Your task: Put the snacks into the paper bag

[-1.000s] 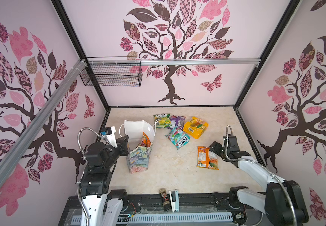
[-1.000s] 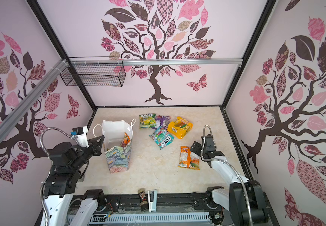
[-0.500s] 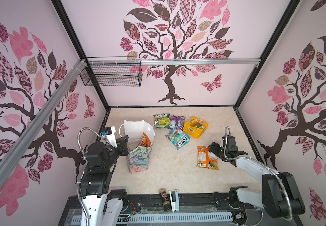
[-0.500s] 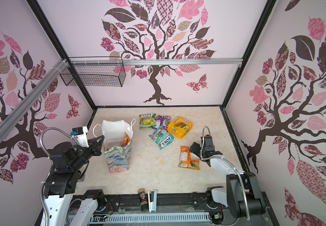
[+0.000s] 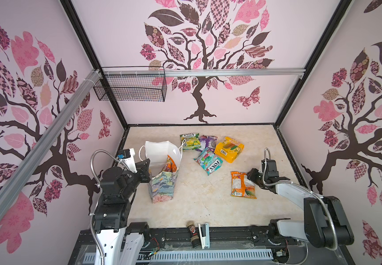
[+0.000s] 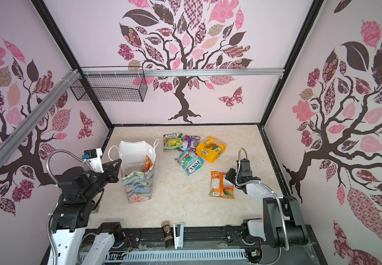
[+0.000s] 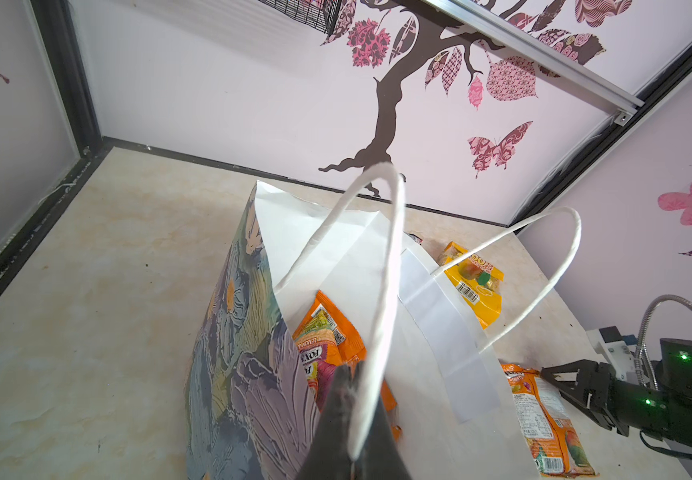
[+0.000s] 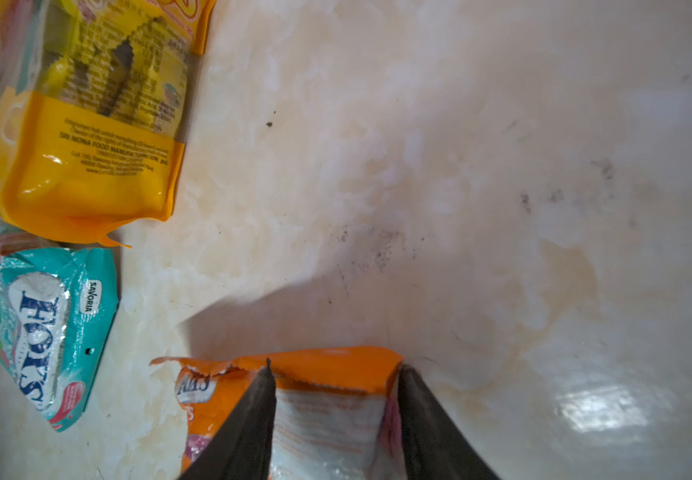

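Right wrist view: right jaws apart astride the orange packet (image 8: pixel 327 415) end; I'd clamp firmly before lifting to the paper bag (image 5: pixel 162 188) at nine o'clock (left jaws pinch its handle (image 7: pixel 381 270)).

A boxed-in robot test cell — pale wall panels (image 5: pixel 128 46) printed with pink-and-brown tree decals (image 5: pixel 199 98) close in a marble-look counter (image 5: pixel 196 206) on three sides, joined by black frame posts (image 5: pixel 81 36) and crossed by bare aluminium rails (image 5: pixel 231 73). A left arm (image 5: pixel 113 183) and a right arm (image 5: pixel 293 190) stand on a black base (image 5: pixel 231 236) at the counter's near edge, beside exposed wiring (image 5: pixel 154 243) and a slotted cable duct (image 5: pixel 203 255) — and a black wire basket (image 5: pixel 130 90) hangs from the back rail.
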{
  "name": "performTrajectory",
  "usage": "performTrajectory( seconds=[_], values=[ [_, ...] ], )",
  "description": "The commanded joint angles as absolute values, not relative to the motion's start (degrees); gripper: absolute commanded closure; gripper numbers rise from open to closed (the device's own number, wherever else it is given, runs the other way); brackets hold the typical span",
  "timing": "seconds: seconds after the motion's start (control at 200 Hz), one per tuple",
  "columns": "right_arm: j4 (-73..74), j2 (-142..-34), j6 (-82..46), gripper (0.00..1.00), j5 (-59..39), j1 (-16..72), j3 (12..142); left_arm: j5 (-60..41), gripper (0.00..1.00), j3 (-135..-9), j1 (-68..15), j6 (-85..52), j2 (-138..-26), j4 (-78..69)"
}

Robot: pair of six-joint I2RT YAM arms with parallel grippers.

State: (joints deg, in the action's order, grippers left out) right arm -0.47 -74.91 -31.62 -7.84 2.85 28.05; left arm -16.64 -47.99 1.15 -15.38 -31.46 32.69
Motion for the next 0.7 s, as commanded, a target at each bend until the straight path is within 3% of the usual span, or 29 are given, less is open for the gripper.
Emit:
performTrajectory(
  seconds=[0.0,0.065,0.32,0.41,0.695],
  values=[
    [0.67,-76.25,-31.11,0.64,-8.68,2.6,28.08,-15.83,1.0,-47.26,1.39,-14.86,-30.85,32.34],
    [0.69,-75.98,-30.96,0.74,-8.79,2.56,27.99,-15.42,1.0,-47.06,1.4,-14.85,-30.72,32.31],
    [0.62,-74.28,-30.66,0.96,-9.54,2.6,27.66,-15.16,1.0,-46.85,1.36,-15.03,-30.94,32.19],
    [0.44,-73.67,-30.84,1.0,-10.67,2.57,27.47,-15.03,1.0,-46.86,1.33,-15.01,-30.89,32.09],
    [-1.47,-69.16,-30.53,1.0,-11.4,2.63,26.54,-15.73,1.0,-47.02,1.35,-14.92,-30.88,31.95]
  ],
)
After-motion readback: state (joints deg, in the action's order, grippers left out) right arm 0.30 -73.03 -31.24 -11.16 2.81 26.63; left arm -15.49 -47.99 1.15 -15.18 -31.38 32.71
